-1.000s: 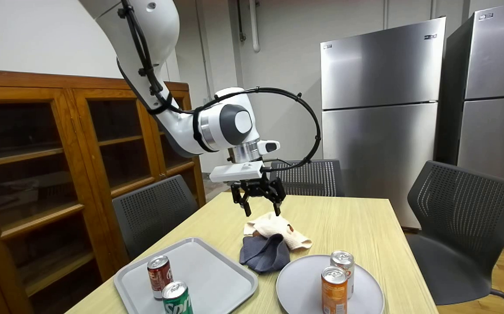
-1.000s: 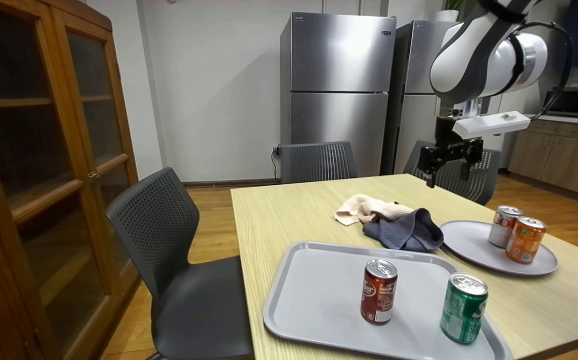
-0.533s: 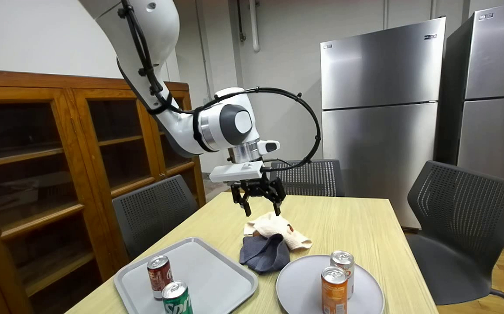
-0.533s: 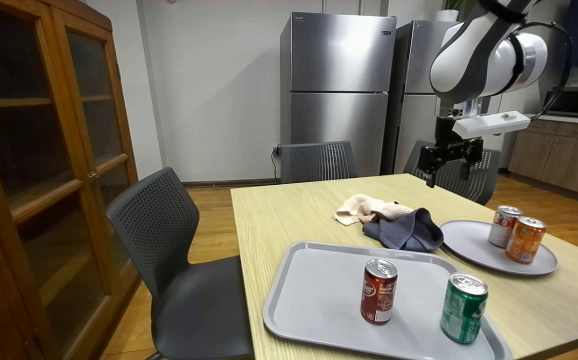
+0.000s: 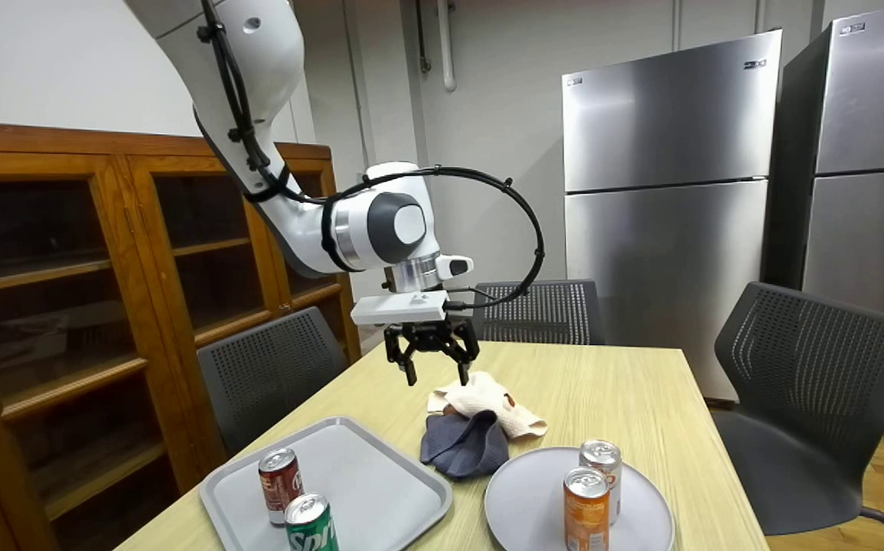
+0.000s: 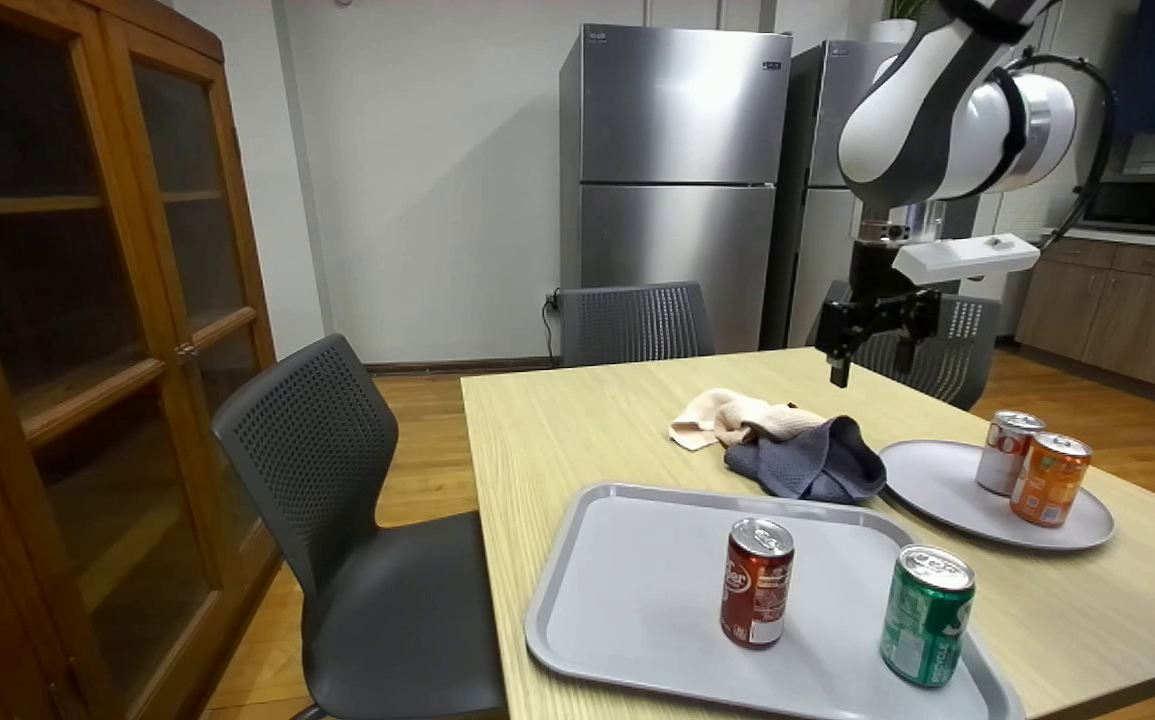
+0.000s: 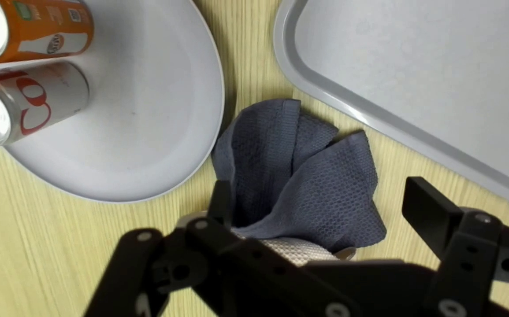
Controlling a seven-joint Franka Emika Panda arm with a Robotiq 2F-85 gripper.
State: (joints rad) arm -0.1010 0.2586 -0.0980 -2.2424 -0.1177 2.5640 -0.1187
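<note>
Cabinet (image 5: pixel 128 229) at far L, glass so dark that the shelf contents are hard to make out. Robot arm (image 5: pixel 300 229) hangs in from upper L, its top end cut off in both exterior views; it slants down to the R, then turns at the wrist (image 5: pixel 415 272) so the hardware below points roughly straight down. Tray (image 5: pixel 380 490) sits on the table (image 5: pixel 602 383), near end running out of view, w/ red can (image 5: pixel 281 486) upright on it & green can (image 5: pixel 311 528) near it, base cut off in an exterior view. Gripper (image 5: pixel 438 379) mid-scene, jaws spread wide, up in the air above the tabletop; blk cable (image 5: pixel 539 251) loops out on its R. Just below & a bit R, dark cloth (image 5: pixel 463 444) & cream cloth (image 5: pixel 518 417) lie bunched together, dark one btwn tray & plate (image 5: pixel 526 497), lapping over part of the cream. Wrist view: gripper's own body hides most of the cream one; small brownish bit (image 7: pixel 346 253) pokes out there, can't tell what. On the plate, orange can (image 5: pixel 586 509) blocks part of silver can (image 5: pixel 603 458); both run off the wrist view's L edge. Far R, 2nd fridge (image 5: pixel 870 252) is cut off too.
</note>
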